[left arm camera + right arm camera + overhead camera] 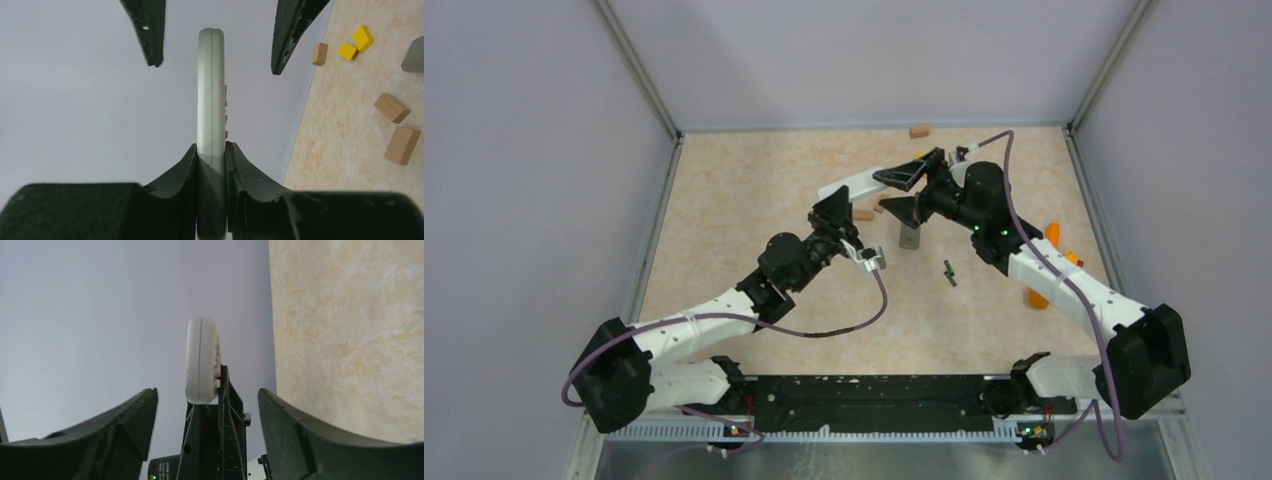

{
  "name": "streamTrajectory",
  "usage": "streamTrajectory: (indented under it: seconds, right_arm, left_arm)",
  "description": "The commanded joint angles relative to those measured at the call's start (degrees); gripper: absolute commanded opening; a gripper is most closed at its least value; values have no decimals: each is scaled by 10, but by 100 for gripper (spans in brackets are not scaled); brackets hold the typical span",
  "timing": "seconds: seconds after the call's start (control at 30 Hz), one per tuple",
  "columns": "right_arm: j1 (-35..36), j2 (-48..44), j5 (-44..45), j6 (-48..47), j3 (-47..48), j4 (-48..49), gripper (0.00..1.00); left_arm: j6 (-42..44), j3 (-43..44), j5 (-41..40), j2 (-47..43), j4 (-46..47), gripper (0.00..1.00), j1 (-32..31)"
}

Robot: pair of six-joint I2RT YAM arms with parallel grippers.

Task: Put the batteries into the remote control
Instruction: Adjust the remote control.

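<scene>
Gripping the remote control (pixel 211 90) near one end, the left gripper (pixel 212 150) has its jaws closed tight on the two flat faces. The remote is seen edge-on, w/ the button side facing right in the left wrist view. From above, the white remote (pixel 856 186) sits mid-table toward the back, held up off the table (pixel 724 220), long axis running from the left gripper (pixel 836 210) toward the right one.

The right gripper (pixel 207 392) is at the remote's free end, jaws spread wide, one finger either side of the rounded tip (pixel 201 360), gaps both sides, nothing held. Same in the top view: right gripper (pixel 882 190) straddles the end w/o touching.

A battery (pixel 948 272) lies on the table nearer the arm bases, right of center, apart from both grippers. Can't tell if it's one or more.

A grey piece (pixel 910 237) stands just under the right gripper. Brown blocks (pixel 392 107) and yellow blocks (pixel 363 37) are scattered behind. Orange pieces (pixel 1052 232) lie by the right arm, partly hidden.
</scene>
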Motion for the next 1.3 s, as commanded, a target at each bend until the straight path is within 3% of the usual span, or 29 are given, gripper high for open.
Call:
streamTrajectory:
  seconds: [0.0,0.1,0.2,0.23,0.33,0.43,0.5,0.63,0.8,0.87,1.0,1.1,1.27]
  right_arm:
    - [-4,15,-20,-4,25,25,67]
    - [-6,39,-37,-12,35,28,53]
    - [-8,44,-43,-9,18,76,29]
    - [-8,45,-46,-10,12,96,20]
    - [-11,41,-40,-20,-4,137,2]
    - [-15,30,-21,-33,-21,175,0]
    - [-18,23,-5,-48,-27,186,0]
    - [-22,9,35,-79,-34,211,0]
    - [-23,8,37,-95,-39,268,0]
    - [-23,0,41,-101,-57,301,0]
    - [-23,-17,62,-80,-113,405,0]
    - [-23,-14,58,-50,-131,452,0]
    - [-22,-12,40,-14,-137,490,0]
  left_arm:
    - [16,12,15,9,72,0,-2]
    - [13,12,18,5,77,0,-2]
    - [-14,15,13,-2,72,2,-2]
    - [-31,18,7,-4,68,8,-2]
    - [-133,16,-28,-17,70,46,-3]
    - [-297,23,-76,-47,50,82,-3]
    - [-424,64,-110,-70,-62,96,-3]
    - [-665,156,-87,-76,-279,99,0]
    - [-896,231,26,-66,-424,99,16]
    - [-963,242,74,-69,-442,99,34]
    - [-1114,233,198,-84,-417,99,117]
    - [-1227,192,292,-94,-309,99,169]
    - [-1357,157,338,-71,-204,98,196]
